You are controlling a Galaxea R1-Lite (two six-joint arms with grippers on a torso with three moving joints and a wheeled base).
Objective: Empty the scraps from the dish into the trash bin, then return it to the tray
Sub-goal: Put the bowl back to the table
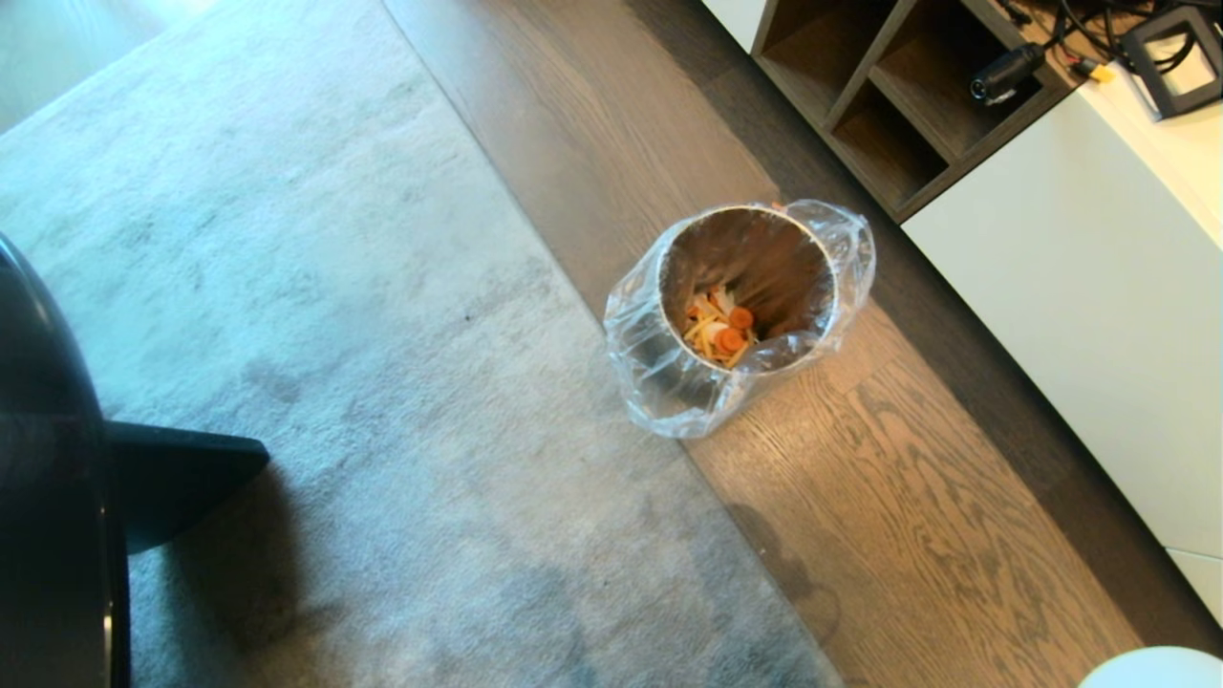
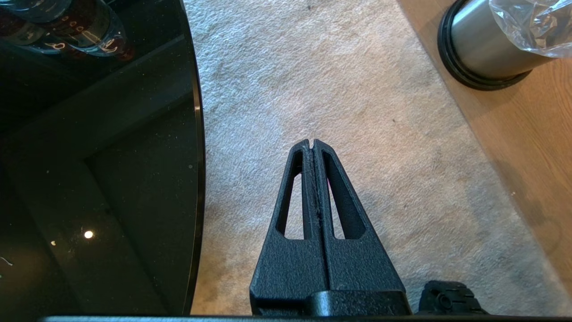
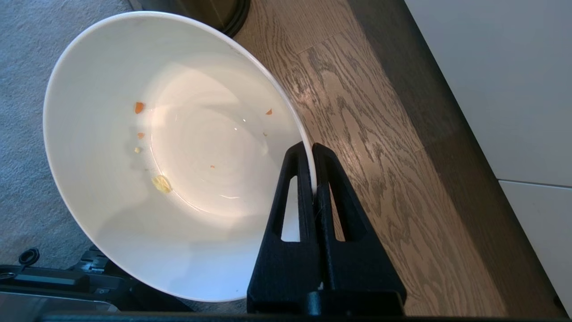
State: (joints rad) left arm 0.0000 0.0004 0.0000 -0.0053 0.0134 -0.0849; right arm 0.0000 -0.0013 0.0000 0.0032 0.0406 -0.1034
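Overhead, from my head camera, I count one bin (image 1: 740, 315) standing on the wood floor (image 1: 917, 497) just off the rug's (image 1: 334, 334) edge, its clear liner (image 1: 659, 392) folded over the rim. Inside it lie the scraps (image 1: 718, 330): at least two orange slices and a small heap of pale strips, too tangled to count. A white cabinet (image 1: 1080, 287) with open wooden cubbies runs along my right, and one dark glass table (image 1: 48, 459) fills the near left edge. A sliver of white shows at the bottom right corner; neither gripper is in this view.

Next, my left wrist view shows my left gripper (image 2: 313, 144) with its two fingers pressed together on nothing, hanging over the rug. The glass table lies to one side of it, a bottle (image 2: 67, 22) standing on the glass, and the bin's steel wall and black base ring (image 2: 480, 49) stand well apart on the other side, on the wood.

Last, my right wrist view shows my right gripper (image 3: 311, 150) clamped on the rim of the one dish (image 3: 170, 152), one finger inside the wall and one outside. The dish is tilted, its hollow turned toward the camera, over the line where rug meets wood. It holds only crumbs: about four tiny orange flecks and two pale yellow bits. The bin's dark base edge peeks from just behind the dish's far rim.
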